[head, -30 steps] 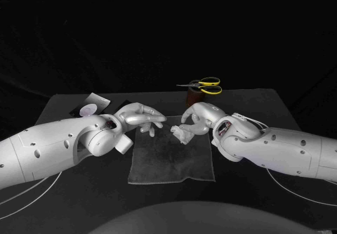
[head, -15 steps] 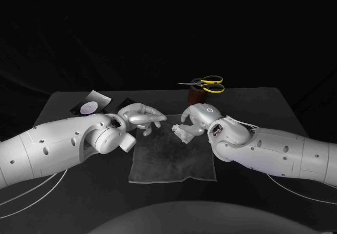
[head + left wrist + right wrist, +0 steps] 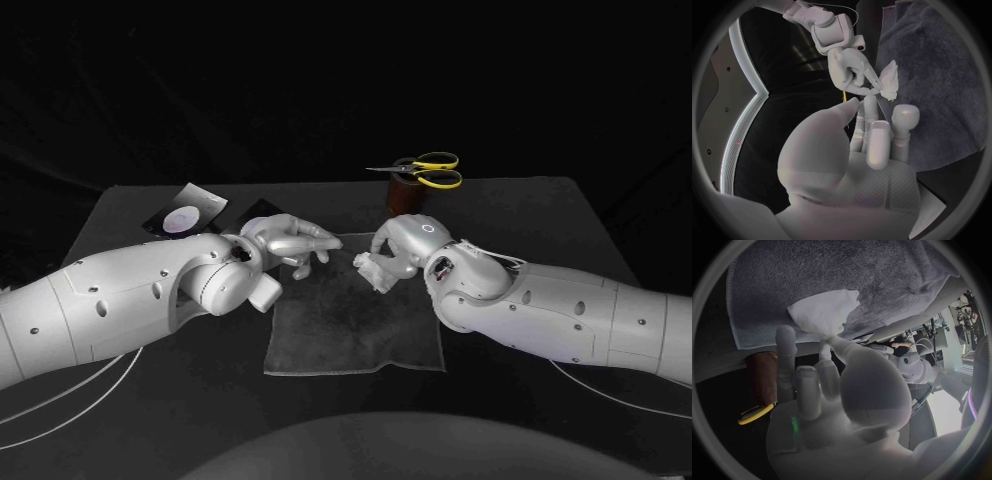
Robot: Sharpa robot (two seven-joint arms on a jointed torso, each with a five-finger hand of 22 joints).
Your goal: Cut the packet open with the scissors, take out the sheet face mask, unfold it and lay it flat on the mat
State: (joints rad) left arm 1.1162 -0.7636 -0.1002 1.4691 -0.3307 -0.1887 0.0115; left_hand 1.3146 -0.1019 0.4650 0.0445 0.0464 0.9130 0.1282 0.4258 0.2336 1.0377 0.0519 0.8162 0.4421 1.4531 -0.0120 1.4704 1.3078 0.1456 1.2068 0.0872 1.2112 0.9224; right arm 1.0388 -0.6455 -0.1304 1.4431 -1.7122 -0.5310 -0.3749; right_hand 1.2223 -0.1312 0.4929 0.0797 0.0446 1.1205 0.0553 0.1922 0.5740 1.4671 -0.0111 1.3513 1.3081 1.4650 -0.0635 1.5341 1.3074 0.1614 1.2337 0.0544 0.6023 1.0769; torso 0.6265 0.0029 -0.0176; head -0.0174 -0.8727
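The right hand [image 3: 400, 243] is pinching the folded mask [image 3: 372, 271] in its fingers [image 3: 786, 355], holding it over the far edge of the mat [image 3: 353, 330]. The left hand [image 3: 293, 243] is hovering just beside it, fingers [image 3: 903, 120] loosely apart and holding nothing.

The pinch seems to be catching only one end of the wad. A tug from the left hand could end up pulling the mask free or tearing the thin sheet, and gripping several layers at once could be keeping it folded.

Against a second ago, little is changing. The mask is sitting in the same pinch, the left hand is staying about where it was, and both forearms are swinging inward. The scissors [image 3: 427, 170] and the packet [image 3: 188, 215] are staying put.
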